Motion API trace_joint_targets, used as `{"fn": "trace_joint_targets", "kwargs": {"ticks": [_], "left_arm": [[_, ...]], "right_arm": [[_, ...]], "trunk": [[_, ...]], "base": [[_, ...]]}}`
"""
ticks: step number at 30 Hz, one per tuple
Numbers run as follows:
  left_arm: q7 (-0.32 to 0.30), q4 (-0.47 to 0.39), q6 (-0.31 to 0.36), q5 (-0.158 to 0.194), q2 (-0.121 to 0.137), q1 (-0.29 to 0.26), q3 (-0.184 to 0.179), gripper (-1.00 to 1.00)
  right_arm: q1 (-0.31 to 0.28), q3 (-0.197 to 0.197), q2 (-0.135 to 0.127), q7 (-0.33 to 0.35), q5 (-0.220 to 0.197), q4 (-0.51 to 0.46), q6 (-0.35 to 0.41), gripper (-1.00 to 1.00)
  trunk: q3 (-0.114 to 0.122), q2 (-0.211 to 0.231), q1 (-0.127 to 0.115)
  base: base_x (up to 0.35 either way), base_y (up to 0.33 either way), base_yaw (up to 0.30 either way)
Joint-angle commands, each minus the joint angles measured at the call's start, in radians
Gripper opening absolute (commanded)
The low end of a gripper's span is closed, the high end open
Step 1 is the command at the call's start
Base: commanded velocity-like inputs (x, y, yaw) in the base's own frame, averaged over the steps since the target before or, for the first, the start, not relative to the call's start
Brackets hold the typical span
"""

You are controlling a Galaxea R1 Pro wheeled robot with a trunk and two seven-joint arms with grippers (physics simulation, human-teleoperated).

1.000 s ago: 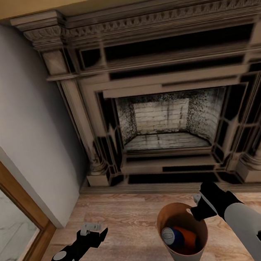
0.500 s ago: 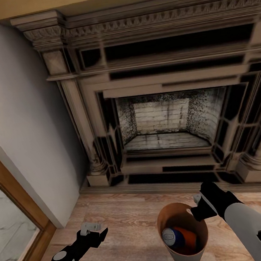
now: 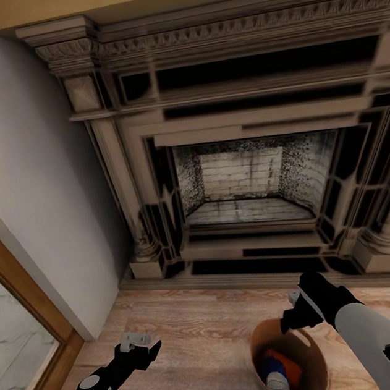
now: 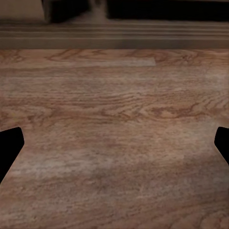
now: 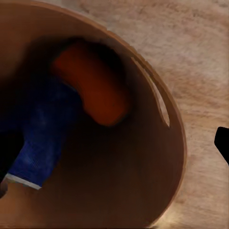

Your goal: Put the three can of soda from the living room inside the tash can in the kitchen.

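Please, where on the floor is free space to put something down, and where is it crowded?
Free: the wood floor between the left end effector and the trash can, up to the fireplace base; also the strip toward the white wall. Crowded: around the trash can, where the right end effector is open over its rim, with a blue can and an orange can inside.

Light wood floor [image 4: 114, 138] runs to the fireplace base [image 4: 114, 38], jaws spread wide.

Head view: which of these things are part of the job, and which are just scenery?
Job: trash can by right gripper; blue soda can and orange soda can inside it.

Scenery: fireplace, wood floor, glass door frame. Left gripper is empty.
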Motion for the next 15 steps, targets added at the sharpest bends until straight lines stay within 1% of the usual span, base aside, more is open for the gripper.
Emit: {"fn": "trace_joint_targets", "kwargs": {"ticks": [1, 12, 15], "left_arm": [[0.000, 0.000, 0.000, 0.000, 0.000, 0.000, 0.000, 1.00], [0.000, 0.001, 0.000, 0.000, 0.000, 0.000, 0.000, 1.00], [0.000, 0.001, -0.010, 0.000, 0.000, 0.000, 0.000, 1.00]], "right_arm": [[0.000, 0.000, 0.000, 0.000, 0.000, 0.000, 0.000, 1.00], [0.000, 0.000, 0.001, 0.000, 0.000, -0.001, 0.000, 1.00], [0.000, 0.001, 0.002, 0.000, 0.000, -0.001, 0.000, 1.00]], "trunk": [[0.000, 0.000, 0.000], [0.000, 0.000, 0.000], [0.000, 0.000, 0.000]], "base": [[0.000, 0.000, 0.000], [0.000, 0.000, 0.000], [0.000, 0.000, 0.000]]}}
